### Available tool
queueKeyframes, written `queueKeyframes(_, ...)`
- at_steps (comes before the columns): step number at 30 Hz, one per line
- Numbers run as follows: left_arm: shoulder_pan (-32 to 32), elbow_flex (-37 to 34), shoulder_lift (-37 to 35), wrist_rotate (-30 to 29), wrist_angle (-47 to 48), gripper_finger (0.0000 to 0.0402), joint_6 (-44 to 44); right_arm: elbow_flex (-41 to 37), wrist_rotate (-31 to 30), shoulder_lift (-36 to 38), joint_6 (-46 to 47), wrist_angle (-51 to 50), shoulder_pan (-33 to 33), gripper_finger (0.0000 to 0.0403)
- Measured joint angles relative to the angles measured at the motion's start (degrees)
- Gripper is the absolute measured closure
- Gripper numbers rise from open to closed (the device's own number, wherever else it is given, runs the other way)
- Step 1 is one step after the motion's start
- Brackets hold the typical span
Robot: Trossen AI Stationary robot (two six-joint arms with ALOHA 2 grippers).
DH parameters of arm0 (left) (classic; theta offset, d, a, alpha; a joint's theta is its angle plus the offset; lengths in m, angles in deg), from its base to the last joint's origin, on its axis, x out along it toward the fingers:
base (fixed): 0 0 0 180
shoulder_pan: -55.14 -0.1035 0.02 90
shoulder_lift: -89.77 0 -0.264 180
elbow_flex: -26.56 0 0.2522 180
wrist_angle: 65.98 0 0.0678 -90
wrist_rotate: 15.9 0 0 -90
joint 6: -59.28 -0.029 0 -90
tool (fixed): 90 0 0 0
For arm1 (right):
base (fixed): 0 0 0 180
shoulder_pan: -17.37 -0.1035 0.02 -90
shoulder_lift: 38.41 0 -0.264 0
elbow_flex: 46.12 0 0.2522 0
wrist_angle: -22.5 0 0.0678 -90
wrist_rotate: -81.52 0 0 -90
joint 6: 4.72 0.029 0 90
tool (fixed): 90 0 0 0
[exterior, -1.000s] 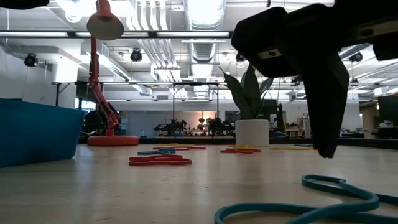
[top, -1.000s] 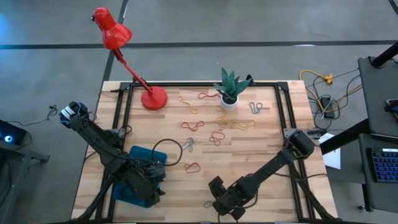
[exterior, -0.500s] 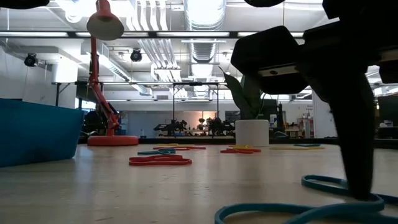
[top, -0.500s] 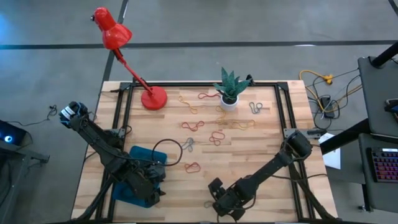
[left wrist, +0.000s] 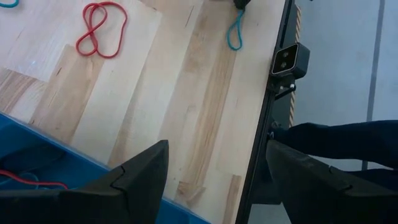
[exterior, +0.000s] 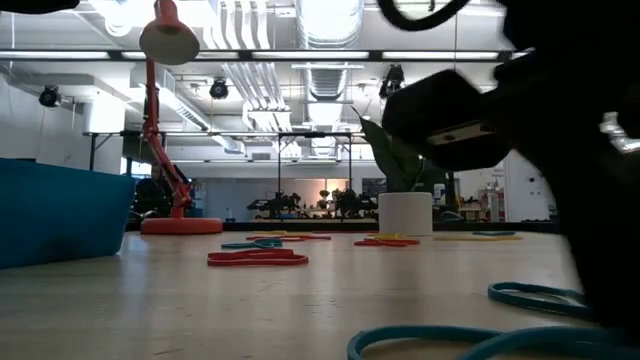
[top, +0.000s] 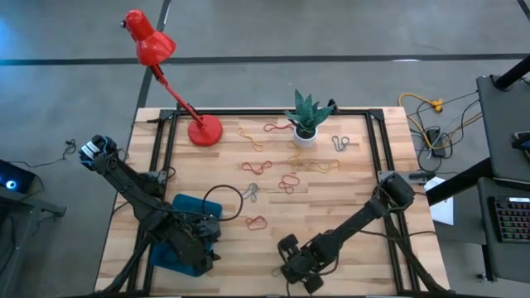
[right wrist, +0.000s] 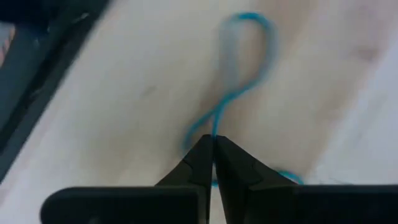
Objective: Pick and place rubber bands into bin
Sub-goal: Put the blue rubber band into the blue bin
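Picking step, right at the pinch. Down at the near edge of the wooden table [top: 348,207], the right gripper [right wrist: 213,144] with its two tips pressed together on a blue rubber band [right wrist: 239,68]. Thin blue loop running straight into the closed tips, the rest of it lying flat on the wood in a figure-eight shape. Looks caught, but hard to be sure it will stay caught.

Over on the other side, the left gripper [left wrist: 214,168] waiting above the teal bin [top: 189,217], fingers wide apart, holding nothing. Inside the bin, a red band and a bit of blue already lying at the bottom, seen from the left wrist.

Lots more rubber bands left on the table: a red one [top: 256,222] just beside the bin, more red [top: 289,182] and yellow ones in the middle, a grey one [top: 340,143] near the white plant pot [top: 305,136], and some by the red lamp [top: 204,131].

Next, probably: lift slowly, straight up, and check that the blue band comes off the wood and hangs from the tips. Then carry it across toward the bin, well apart from here, past the red band on the way. Then open up over the bin and let it drop in. Floppy, thin thing, so easy to slip out; best to keep the tips tight the whole way. Also best to stay clear of the left arm sitting over the bin.
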Motion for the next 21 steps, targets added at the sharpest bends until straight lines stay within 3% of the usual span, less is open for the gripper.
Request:
queueKeyframes(8, 0.0, 0.0, 0.0, -0.7, -0.1, 0.0148, 0.0, -0.1, -2.6, 5.5, 10.0, 5.7, 4.7, 0.0395)
queueKeyframes(16, 0.0, 0.0, 0.0, -1.4, -0.2, 0.0148, 0.0, 2.5, -5.8, 11.2, 11.7, 6.8, 7.6, 0.0395)
queueKeyframes(21, 0.0, 0.3, 0.0, -5.5, -0.2, 0.0148, -1.8, 6.1, -6.6, 11.4, 11.9, 6.2, 8.6, 0.0395)
